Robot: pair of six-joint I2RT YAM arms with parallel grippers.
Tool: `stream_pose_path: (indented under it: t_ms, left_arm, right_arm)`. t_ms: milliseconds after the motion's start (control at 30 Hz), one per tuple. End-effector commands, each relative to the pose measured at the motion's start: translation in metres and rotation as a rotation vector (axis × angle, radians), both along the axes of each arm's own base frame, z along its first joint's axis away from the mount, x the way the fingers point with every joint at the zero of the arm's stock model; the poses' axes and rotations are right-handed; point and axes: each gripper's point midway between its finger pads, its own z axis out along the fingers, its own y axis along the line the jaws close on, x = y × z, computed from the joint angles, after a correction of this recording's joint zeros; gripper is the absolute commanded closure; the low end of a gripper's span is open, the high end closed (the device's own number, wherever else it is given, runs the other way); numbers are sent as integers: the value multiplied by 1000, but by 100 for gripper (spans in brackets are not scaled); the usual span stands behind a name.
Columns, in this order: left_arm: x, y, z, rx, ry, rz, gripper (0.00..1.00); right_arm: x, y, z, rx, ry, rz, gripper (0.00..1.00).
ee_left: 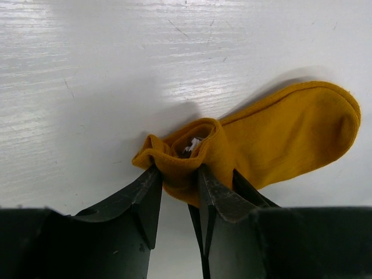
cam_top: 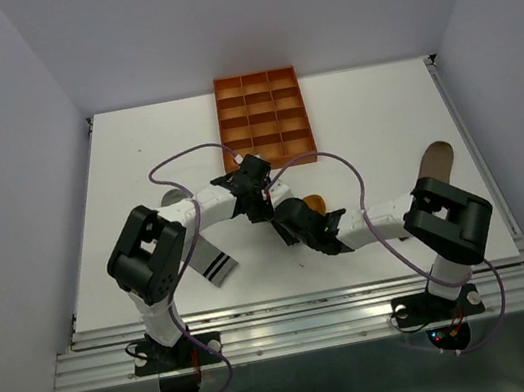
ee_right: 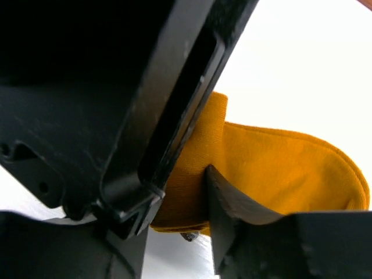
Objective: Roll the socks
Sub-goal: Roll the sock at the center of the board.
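A mustard yellow sock (ee_left: pixel 290 133) lies on the white table (ee_left: pixel 87 87), its cuff end rolled into a small coil. My left gripper (ee_left: pixel 177 177) is partly open around that coil, one finger on each side. My right gripper (ee_right: pixel 177 197) comes in from the other side. The sock's fabric (ee_right: pixel 273 163) fills the gap between its jaws, and its right finger (ee_right: pixel 232 209) presses against it. From above, both grippers (cam_top: pixel 263 204) (cam_top: pixel 292 223) meet at mid-table and only a bit of the yellow sock (cam_top: pixel 315 204) shows. A grey sock (cam_top: pixel 215 265) lies at the left and a taupe-brown sock (cam_top: pixel 434 164) at the right.
An orange compartmented tray (cam_top: pixel 264 119) stands at the back centre, just beyond the left gripper. The left gripper's black body fills the upper left of the right wrist view. Purple cables loop over both arms.
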Motion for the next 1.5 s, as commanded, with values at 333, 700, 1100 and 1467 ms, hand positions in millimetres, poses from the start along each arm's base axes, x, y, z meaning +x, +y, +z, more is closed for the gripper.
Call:
stream_pose_path:
  t_ms: [333, 700, 1100, 1467]
  left_arm:
    - [-31, 25, -1, 13, 128, 11, 57]
    - [39, 89, 80, -35, -113, 202, 55]
    - [25, 32, 59, -229, -33, -81, 64]
    - [3, 52, -5, -92, 104, -31, 80]
  right_arm:
    - [-34, -15, -45, -207, 28, 63, 99]
    - [-69, 40, -44, -39, 52, 470, 99]
    - [-71, 102, -34, 11, 4, 752, 99]
    - [-72, 99, -37, 37, 46, 753, 99]
